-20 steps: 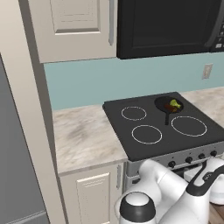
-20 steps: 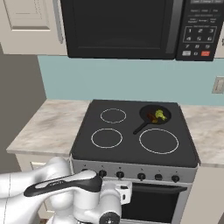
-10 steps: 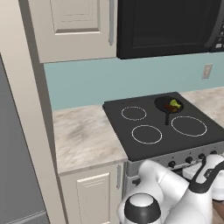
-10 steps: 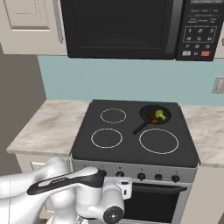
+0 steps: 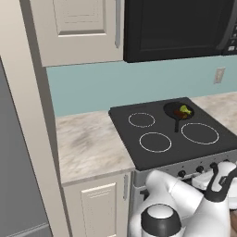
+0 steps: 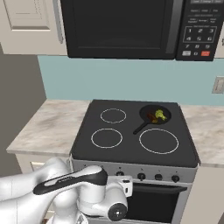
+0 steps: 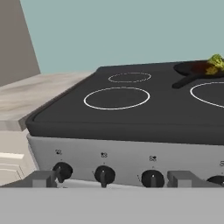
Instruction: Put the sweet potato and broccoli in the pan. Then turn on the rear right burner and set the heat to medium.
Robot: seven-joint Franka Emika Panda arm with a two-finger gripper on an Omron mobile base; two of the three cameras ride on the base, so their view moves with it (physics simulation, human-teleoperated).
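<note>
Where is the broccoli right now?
The broccoli lies in the pan beside the sweet potato, on the cooktop's rear right, below the microwave.

I count one pan, one sweet potato and one broccoli. One cooktop with four white rings. Front panel: four knobs visible in my hand view, first at. One microwave, one wall outlet. My two finger tips.
</note>
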